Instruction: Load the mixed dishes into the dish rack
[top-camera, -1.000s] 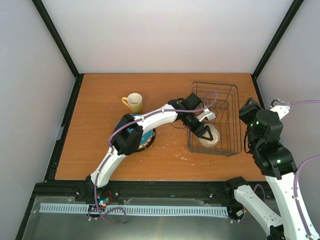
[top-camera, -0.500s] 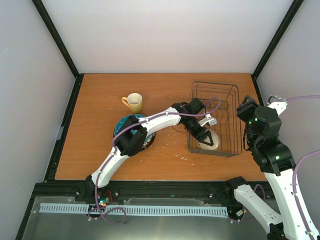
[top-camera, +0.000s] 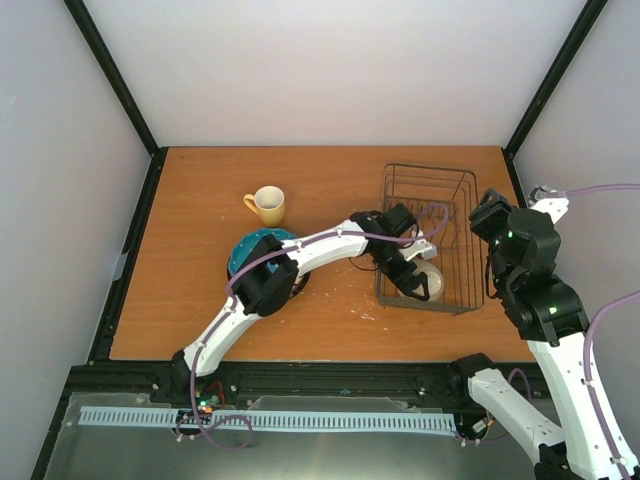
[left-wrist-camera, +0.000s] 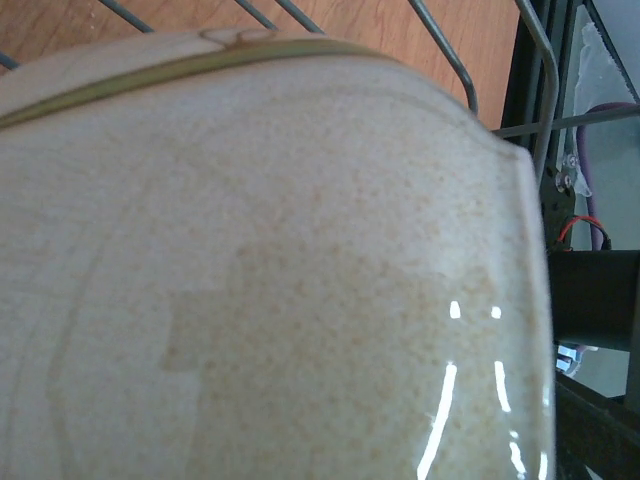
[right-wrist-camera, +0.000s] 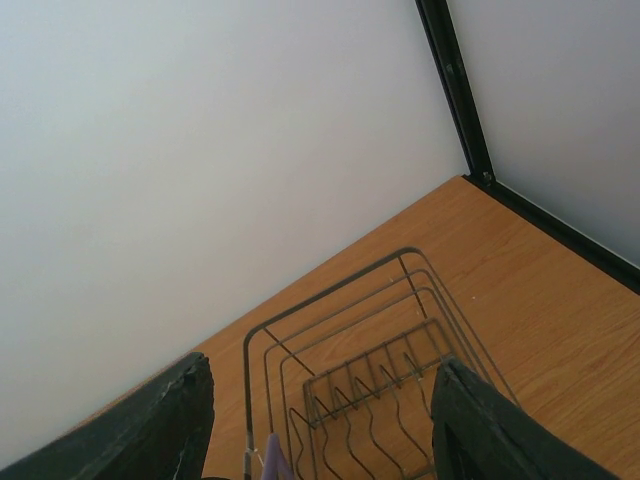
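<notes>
Left gripper (top-camera: 408, 279): close against small cream-white bowl (top-camera: 431, 285), spread indiscernible | bowl: in near end of dish rack (top-camera: 429, 167) | right gripper (right-wrist-camera: 322, 425): agape, empty | yellow mug (top-camera: 268, 205), teal plate (top-camera: 246, 251): leftward, nearer left arm

A cream bowl (left-wrist-camera: 280, 260), yellow mug (top-camera: 269, 205), teal plate (top-camera: 245, 252), dark grey rack (top-camera: 430, 166).

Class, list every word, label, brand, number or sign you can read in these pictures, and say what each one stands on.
No text can be read anywhere.
The yellow mug, the cream bowl, the teal plate and the dish rack carry no visible lettering.
The white slotted strip at the near edge shows only slots.
The small circuit board just above it is too small to read.
</notes>
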